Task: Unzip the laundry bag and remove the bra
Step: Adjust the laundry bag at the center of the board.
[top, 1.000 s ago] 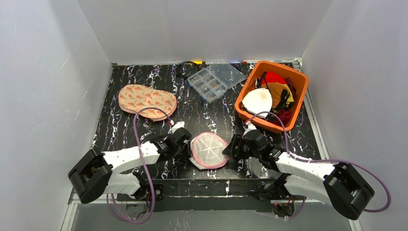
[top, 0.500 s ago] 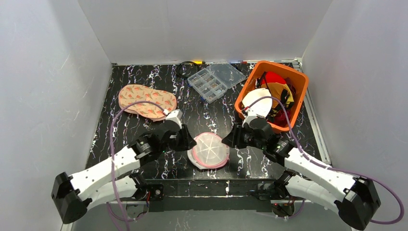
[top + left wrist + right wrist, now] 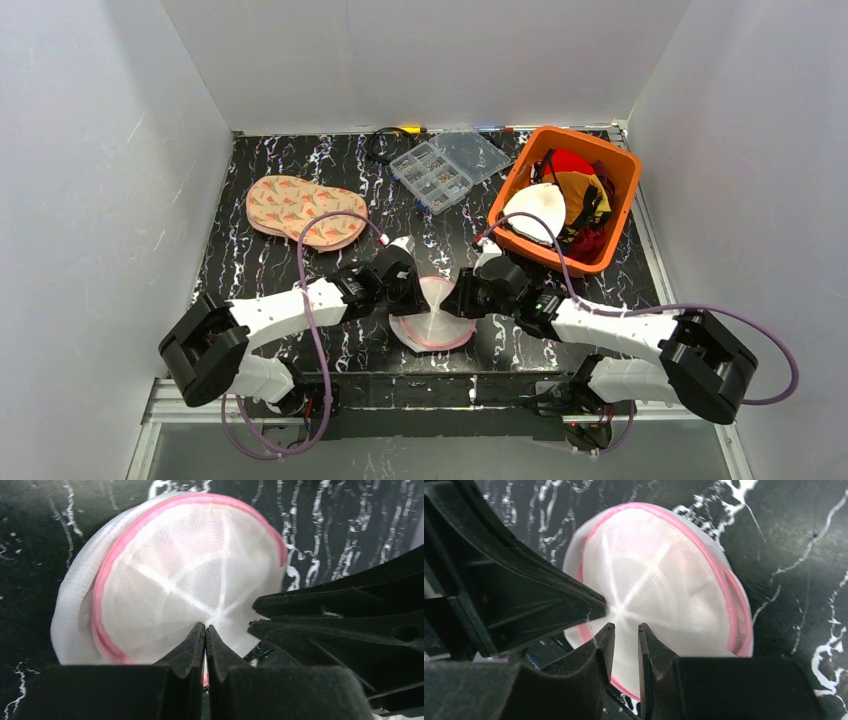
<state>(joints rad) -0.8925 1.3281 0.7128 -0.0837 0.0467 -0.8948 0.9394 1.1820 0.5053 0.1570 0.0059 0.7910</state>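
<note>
**Laundry bag (image 3: 437,322) caught between two grippers, zip not yet open**

Near the front middle of the black marbled worktop (image 3: 250,270), well apart from the orange basket (image 3: 628,175) of clothes, the clear compartment box (image 3: 445,168) and the patterned pad (image 3: 305,210) at the back. Apparently lying flat on the surface, ribbed flat face toward both wrist cameras. Pink zip rim (image 3: 210,498) closed as far round as can be seen. No bra in sight, only a faint pink tint behind the mesh.

Left gripper (image 3: 205,628) in from the bag's left, fingers pressed together near the hub of the ribs. A sliver of pink between them, so by the look of it pinching the bag, though whether it really has the mesh cannot be told. Right gripper (image 3: 624,630) in from the bag's right, fingers a narrow gap apart, tips just at the hub of the ribs (image 3: 621,611). Mesh visible through that gap; not evidently clamped on anything.

Round, so no long axis to speak of; the zip's circle as the line to follow instead. Equally near for both arms, with the bag squarely between them. Zip pull not made out in any view. Likely next need: finding it on the rim, then one gripper steadying the pod while the other drags the pull round. Main risk: thin mesh slipping free, or the whole pod sliding along with the pull.
</note>
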